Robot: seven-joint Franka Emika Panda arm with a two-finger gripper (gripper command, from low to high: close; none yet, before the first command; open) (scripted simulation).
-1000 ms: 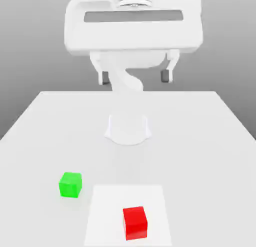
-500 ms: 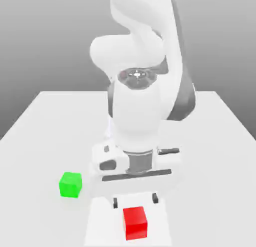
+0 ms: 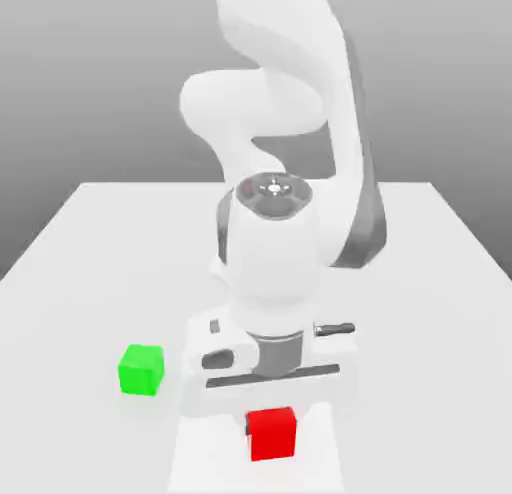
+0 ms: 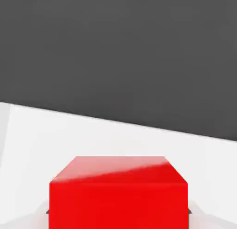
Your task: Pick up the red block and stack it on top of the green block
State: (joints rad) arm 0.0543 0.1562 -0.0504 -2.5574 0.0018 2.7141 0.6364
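The red block (image 3: 272, 434) is held near the table's front edge in the exterior view, just above a paler square patch. My gripper (image 3: 272, 422) has come straight down over it, and the white hand covers the block's top edge. In the hand view the red block (image 4: 118, 193) stands between the jaws, with a dark fingertip (image 4: 46, 212) pressed against each of its sides, so the gripper is shut on it. The green block (image 3: 141, 369) rests on the table toward the exterior view's left, a short way from the hand and apart from it.
The white table (image 3: 100, 262) stretches back to the arm's base, hidden behind the bent arm (image 3: 280, 102). The paler square patch (image 3: 200, 462) lies under the red block at the front edge.
The arm swung down from high above the table onto the red block. The fingers, wide apart before, have closed on the block, which now shows slightly higher in the exterior view.
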